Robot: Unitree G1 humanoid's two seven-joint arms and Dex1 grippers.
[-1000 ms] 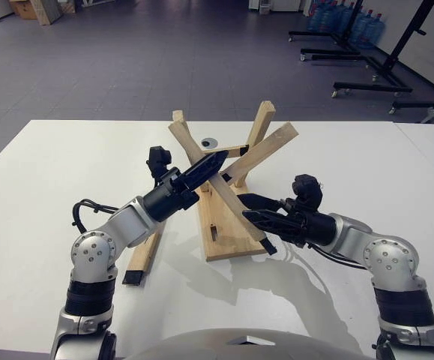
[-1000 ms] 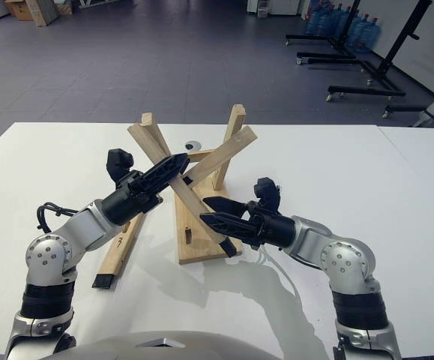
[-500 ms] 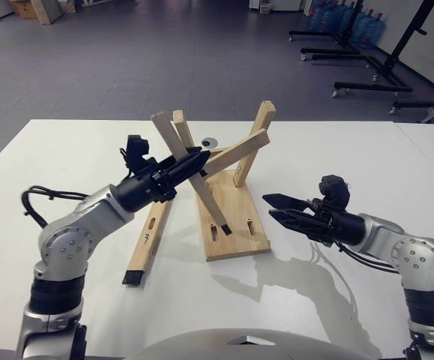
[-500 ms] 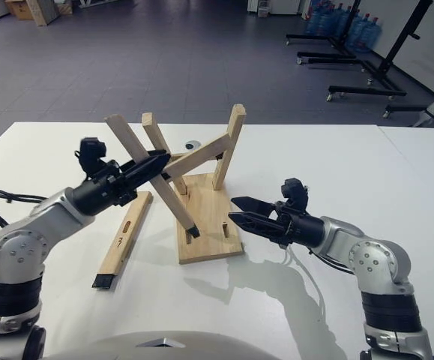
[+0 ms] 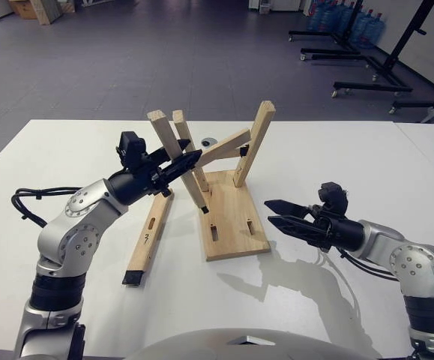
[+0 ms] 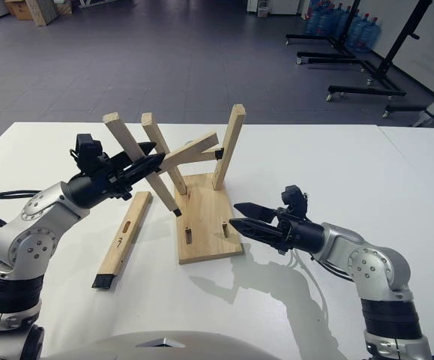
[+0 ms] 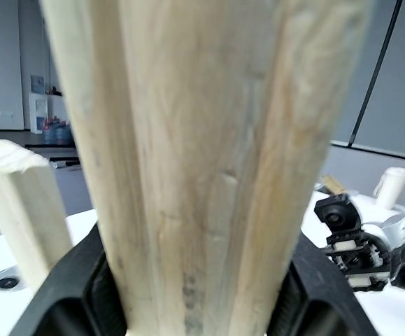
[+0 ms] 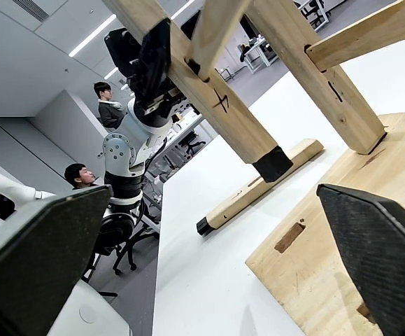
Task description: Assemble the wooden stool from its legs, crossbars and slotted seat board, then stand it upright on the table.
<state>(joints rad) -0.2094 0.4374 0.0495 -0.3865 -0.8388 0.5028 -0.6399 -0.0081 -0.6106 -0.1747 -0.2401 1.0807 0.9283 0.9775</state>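
Now clamping pale wooden leg [image 5: 164, 136] in left gripper [image 5: 189, 159] over flat slotted wooden seat board [image 5: 235, 225].
Holding right gripper [image 5: 270, 211] wide beside board; probably needing foot-to-slot alignment next.

1. The right gripper [image 5: 269, 211] hangs low with its fingers spread, just off the near right edge of the seat board [image 5: 235, 229]. To its right and beyond it, the table [image 5: 336, 157] gives a wide flat passage.
2. Straight ahead of its tips, the board's near end lies flat and low.
3. Farther ahead, the upright leg [image 5: 254, 142] and the crossbar [image 5: 224, 145] bar the way over the board's far end.
4. The left gripper [image 5: 190, 157] is clamped on the tilted leg [image 5: 164, 131]. Just past its tips, a second leg [image 5: 179, 121] crowds the gap.
5. Below the left arm, a loose leg [image 5: 148, 238] lies flat beside the board, with open table farther to that gripper's left.
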